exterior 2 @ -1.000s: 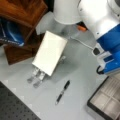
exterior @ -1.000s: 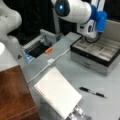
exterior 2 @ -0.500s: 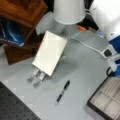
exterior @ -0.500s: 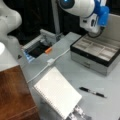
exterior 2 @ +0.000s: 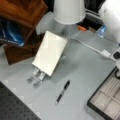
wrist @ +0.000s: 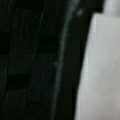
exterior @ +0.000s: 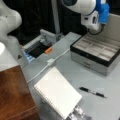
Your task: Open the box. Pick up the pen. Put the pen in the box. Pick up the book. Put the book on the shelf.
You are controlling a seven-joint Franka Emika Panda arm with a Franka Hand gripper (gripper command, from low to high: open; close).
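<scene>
Hand [exterior: 100, 18] above the open box's [exterior: 95, 53] back edge, grip state unclear; pen [exterior: 93, 92] in clear table space.

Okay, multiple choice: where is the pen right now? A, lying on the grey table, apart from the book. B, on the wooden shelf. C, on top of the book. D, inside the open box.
A: in both front views the pen lies flat on the grey table, apart from the book and outside the open box.

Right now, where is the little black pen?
In both front views the pen lies flat on the grey table, between the white book and the open box, touching neither.
</scene>
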